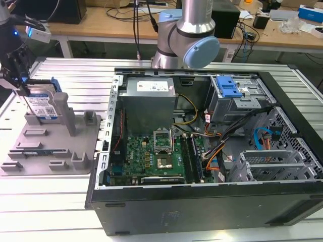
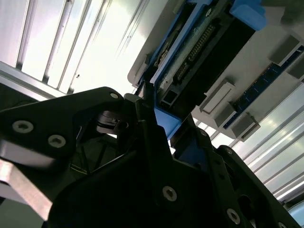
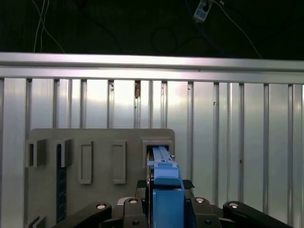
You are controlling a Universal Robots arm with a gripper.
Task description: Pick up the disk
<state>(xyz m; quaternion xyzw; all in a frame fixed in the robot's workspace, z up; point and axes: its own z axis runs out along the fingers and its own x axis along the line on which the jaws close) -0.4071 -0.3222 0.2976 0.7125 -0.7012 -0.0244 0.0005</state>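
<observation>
1. At the exterior view's left, the gripper reaches down onto the disk, which stands on edge in the grey fixture plate.
2. Both wrist views show the black fingers pinching the disk's blue side rail.
3. Beside the plate sits an open computer case.
</observation>
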